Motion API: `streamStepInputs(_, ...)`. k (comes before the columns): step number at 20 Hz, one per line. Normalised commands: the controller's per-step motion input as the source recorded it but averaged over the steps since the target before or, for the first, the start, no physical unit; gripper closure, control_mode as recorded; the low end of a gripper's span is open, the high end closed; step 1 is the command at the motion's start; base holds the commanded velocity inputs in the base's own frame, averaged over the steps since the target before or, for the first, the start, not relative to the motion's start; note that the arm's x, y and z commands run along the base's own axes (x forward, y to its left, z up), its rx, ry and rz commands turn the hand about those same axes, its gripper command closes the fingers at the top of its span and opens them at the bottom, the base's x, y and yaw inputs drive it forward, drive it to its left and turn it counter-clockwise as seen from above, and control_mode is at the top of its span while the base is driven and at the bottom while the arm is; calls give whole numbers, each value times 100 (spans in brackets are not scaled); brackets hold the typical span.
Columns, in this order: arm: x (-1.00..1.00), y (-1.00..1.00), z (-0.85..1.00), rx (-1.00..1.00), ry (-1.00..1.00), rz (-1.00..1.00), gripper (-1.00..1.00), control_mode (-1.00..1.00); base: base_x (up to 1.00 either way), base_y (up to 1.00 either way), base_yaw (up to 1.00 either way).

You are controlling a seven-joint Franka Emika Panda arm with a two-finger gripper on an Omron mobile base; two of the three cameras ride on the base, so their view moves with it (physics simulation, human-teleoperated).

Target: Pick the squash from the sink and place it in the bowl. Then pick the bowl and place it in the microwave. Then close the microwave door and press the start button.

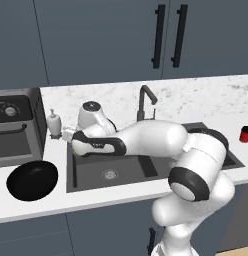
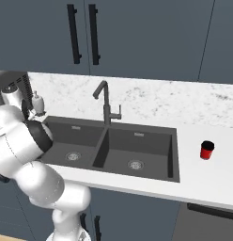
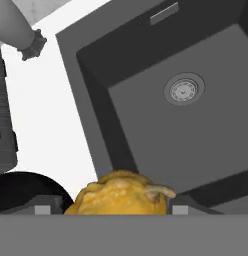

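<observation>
The lumpy yellow-orange squash (image 3: 121, 196) sits between my two fingertips, and my gripper (image 3: 111, 209) is shut on it. In the left base view my gripper (image 1: 73, 145) hangs over the left rim of the dark double sink (image 1: 146, 167), above the counter strip beside it. The glossy black bowl (image 1: 32, 180) lies on the white counter to the front left of the gripper; in the hand view its rim (image 3: 26, 187) shows at the lower left, just beside the squash. The microwave (image 1: 11, 131) stands at the far left; I cannot tell how its door stands.
A tall dark faucet (image 1: 144, 102) rises behind the sink. A white soap dispenser (image 1: 54, 123) stands between the microwave and the sink. A small red cup (image 2: 207, 149) sits on the counter right of the sink. Dark cabinets hang above.
</observation>
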Motion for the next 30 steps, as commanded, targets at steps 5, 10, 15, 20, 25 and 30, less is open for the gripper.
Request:
streamStepInputs(5,-5,87,-3,0,0,27,100,-100,0,0,0)
streamStepInputs(10,-23,73,-2,-6,2,10,100,-100,0,0,0)
streamStepInputs(15,-37,55,-3,-9,3,0,100,-100,0,0,0)
streamStepInputs(20,-15,42,-18,-8,5,0,100,-100,0,0,0)
streamStepInputs(25,4,12,-47,-7,10,0,100,-100,0,0,0)
streamStepInputs(30,20,4,-19,-2,12,0,100,-100,0,0,0)
